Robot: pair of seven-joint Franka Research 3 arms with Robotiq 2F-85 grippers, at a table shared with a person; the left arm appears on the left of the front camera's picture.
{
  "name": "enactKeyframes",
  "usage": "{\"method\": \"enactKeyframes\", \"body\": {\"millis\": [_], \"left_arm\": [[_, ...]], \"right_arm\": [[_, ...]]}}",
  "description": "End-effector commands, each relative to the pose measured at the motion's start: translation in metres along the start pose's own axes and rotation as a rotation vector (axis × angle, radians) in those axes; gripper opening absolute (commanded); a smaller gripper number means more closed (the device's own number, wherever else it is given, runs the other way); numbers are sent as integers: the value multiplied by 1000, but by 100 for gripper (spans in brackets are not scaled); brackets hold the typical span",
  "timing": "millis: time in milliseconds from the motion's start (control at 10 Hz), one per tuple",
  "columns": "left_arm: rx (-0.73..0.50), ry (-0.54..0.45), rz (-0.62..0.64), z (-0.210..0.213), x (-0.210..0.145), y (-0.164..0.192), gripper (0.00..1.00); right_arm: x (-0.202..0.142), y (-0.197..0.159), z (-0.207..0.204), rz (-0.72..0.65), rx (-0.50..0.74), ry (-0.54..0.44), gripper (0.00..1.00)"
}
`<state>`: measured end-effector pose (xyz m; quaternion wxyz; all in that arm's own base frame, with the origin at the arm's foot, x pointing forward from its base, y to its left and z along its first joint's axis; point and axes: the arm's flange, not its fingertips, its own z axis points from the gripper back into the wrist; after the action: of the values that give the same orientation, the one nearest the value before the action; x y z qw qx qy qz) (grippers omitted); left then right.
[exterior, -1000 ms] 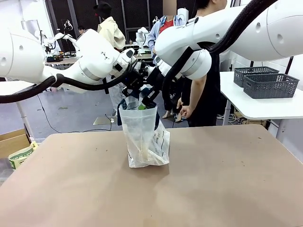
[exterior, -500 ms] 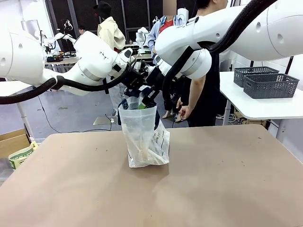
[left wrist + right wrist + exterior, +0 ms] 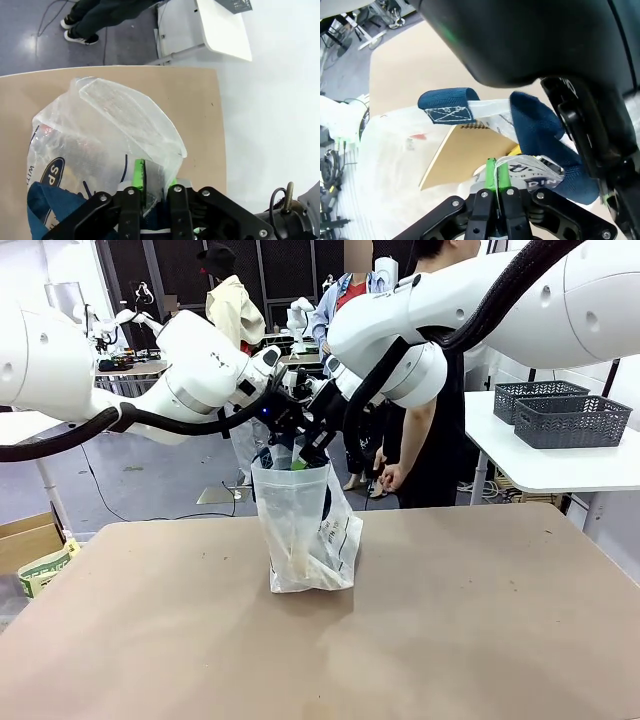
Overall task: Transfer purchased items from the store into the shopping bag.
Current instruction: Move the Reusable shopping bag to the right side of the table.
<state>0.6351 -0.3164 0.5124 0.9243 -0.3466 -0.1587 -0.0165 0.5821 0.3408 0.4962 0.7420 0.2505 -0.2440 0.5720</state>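
Shopping bag (image 3: 303,530) stands upright mid-table (image 3: 450,640), both grippers at its mouth. Left gripper (image 3: 152,186): green pads pinching the bag's thin plastic rim. Right gripper (image 3: 496,182): pads pressed together on rim film by the navy handle (image 3: 447,106). To do it well, imo: keep both pinches firm, pull rims apart evenly, no yanking, so the mouth stays wide w/o tipping. Inside the bag: a tan spiral notebook (image 3: 470,152), leaning. Beyond, on a side table: grey baskets (image 3: 560,412).
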Motion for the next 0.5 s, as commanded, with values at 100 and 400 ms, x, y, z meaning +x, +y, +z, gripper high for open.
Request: {"method": "enactKeyframes", "body": {"millis": [100,400], "left_arm": [[-7,-4,-10,10,-5,8,0],[0,-22,-5,17,-5,10,0]], "right_arm": [[-3,4,3,22,25,-52,0],[-3,6,5,20,18,-52,0]]}}
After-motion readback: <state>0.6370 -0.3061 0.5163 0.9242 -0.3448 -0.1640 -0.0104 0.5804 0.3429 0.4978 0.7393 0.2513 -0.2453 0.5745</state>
